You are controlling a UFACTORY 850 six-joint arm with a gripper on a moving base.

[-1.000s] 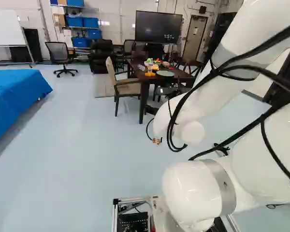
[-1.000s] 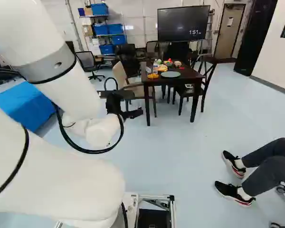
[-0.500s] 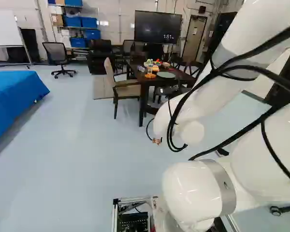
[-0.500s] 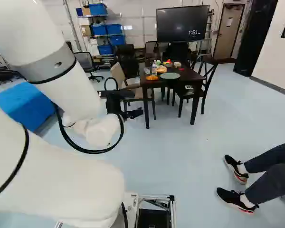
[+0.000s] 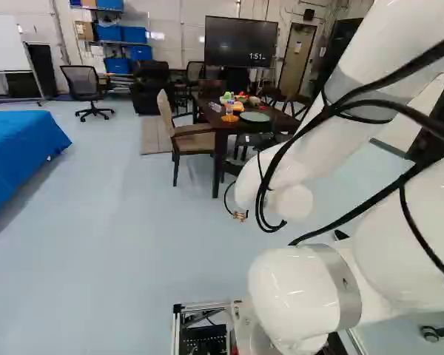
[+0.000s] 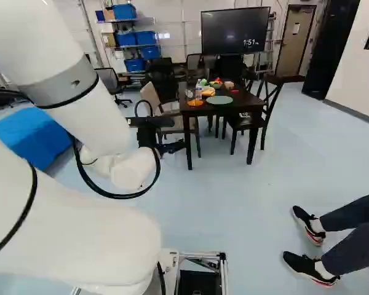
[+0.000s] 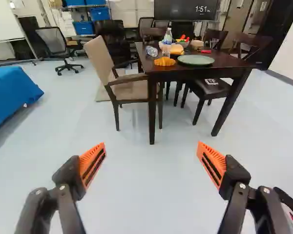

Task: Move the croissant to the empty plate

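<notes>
Wrist view, golden-orange croissant (image 7: 164,61), ridged surface

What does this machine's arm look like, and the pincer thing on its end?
The arm is glossy white, thick and rounded, with a grey band and black cables looping outside it. The gripper has two black fingers with ribbed orange pads slotted in black.

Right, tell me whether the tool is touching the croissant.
Apart. The wrist view shows the croissant on the table, ahead of the open tool, floor between.
</notes>
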